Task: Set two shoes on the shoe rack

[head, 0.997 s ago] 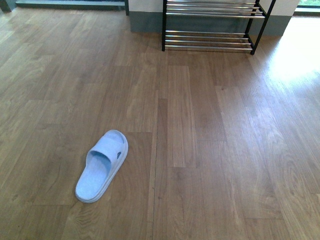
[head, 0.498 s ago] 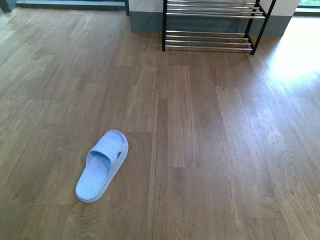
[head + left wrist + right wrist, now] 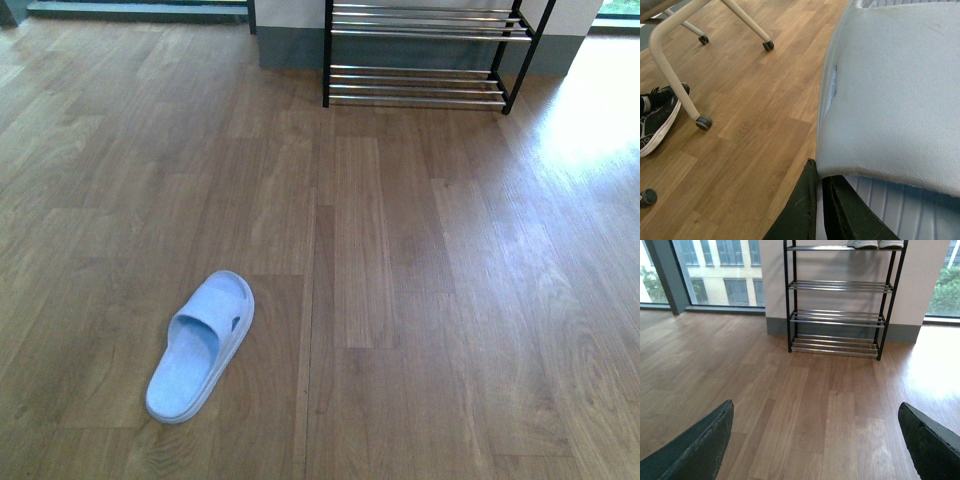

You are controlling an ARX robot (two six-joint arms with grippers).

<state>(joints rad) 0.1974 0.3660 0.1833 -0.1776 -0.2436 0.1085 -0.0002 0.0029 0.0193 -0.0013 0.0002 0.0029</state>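
Note:
The shoes in view are light blue slippers, not grey sneakers. One light blue slipper (image 3: 200, 345) lies on the wooden floor at the near left, apart from both arms. My left gripper (image 3: 819, 172) is shut on the edge of a second light blue slipper (image 3: 895, 90), which fills most of the left wrist view. The black shoe rack (image 3: 425, 70) with chrome bars stands against the far wall, and shows with its top cut off in the right wrist view (image 3: 837, 315). My right gripper (image 3: 815, 405) is open and empty above bare floor, facing the rack. Neither arm shows in the front view.
White soles of a pair of shoes (image 3: 875, 244) sit on the rack's top tier. Pale chair legs on castors (image 3: 704, 122) and a black sneaker (image 3: 657, 117) stand near the left arm. Windows flank the wall behind the rack.
The whole front view has slid slightly downward, so the slipper on the floor and the rack sit a little lower in the picture. The slipper has not shifted on the floor.

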